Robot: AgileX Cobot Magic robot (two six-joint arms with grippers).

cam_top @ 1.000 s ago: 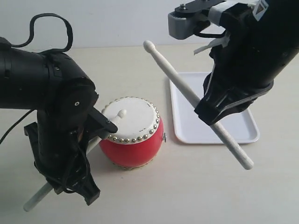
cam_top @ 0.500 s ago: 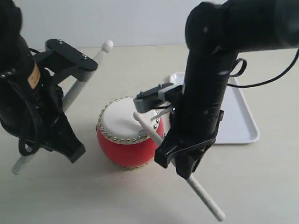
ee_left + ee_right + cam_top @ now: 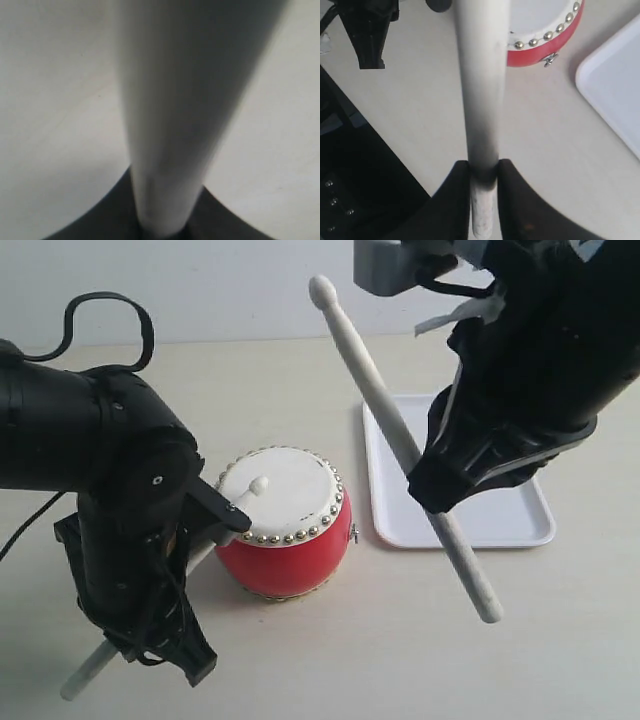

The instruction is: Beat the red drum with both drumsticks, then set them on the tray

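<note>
Where the left arm's black bulk crosses the scene, it hides the middle of the left stick [image 3: 256, 486]. Only its round tip, resting on the drum [image 3: 283, 540] skin, and its butt end low at the near left show. The left gripper [image 3: 195, 570] is clamped on that stick. The left wrist view is a blur, with the shaft [image 3: 175, 110] filling the frame above a dark mass that is hard to read. The right arm is cut off by the top and right edges and covers the far right of the tray [image 3: 470, 540]. The right gripper [image 3: 435, 495] pinches the right stick [image 3: 374, 390], and its fingers [image 3: 457, 200] press both sides of the shaft [image 3: 482, 100]. This stick slants with its tip high at the far side above the table [image 3: 350, 660], crosses the tray from near its far left corner, and ends with its butt out past the tray's near rim. The drum stands left of the tray, apart from it, with a strip of table between them. Open tabletop runs along the near side of both. In the right wrist view the drum [image 3: 545, 47] and tray [image 3: 615, 90] are cropped by the frame.
</note>
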